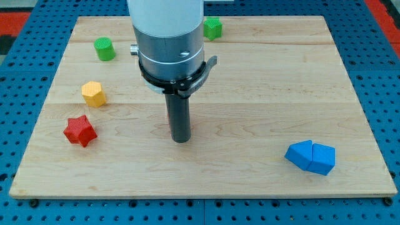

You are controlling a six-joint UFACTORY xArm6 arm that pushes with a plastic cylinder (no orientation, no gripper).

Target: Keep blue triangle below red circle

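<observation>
- Tabletop (250, 81): pale wooden board on a blue pegboard surface (19, 75), with red showing at the view's top corners.
- Tool: no jaws, nothing to open or close. It's a straight dark rod under a grey and white cylindrical arm body (170, 37). Holding nothing.
- My tip (180, 140) sits near the board's middle, slightly toward the view's left of centre. It touches no block.
- Blue triangle (300, 154): at the view's lower right, well apart from my tip. It sits against a second blue block (324, 159) on its right; the two are touching and read as one cluster. The second block's shape is unclear, some angular polygon.
- Red circle: no round red block shows. It may be hidden behind the arm body; cannot tell.
- Red star (79, 130): view's left, about level with my tip, well apart from it.
- Yellow block (93, 94): hexagon-like, just above and right of the red star, not touching it.
- Green cylinder (104, 49): view's upper left.
- Second green block (213, 28): view's top, just right of the arm body, partly cut off by it; shape unclear.
</observation>
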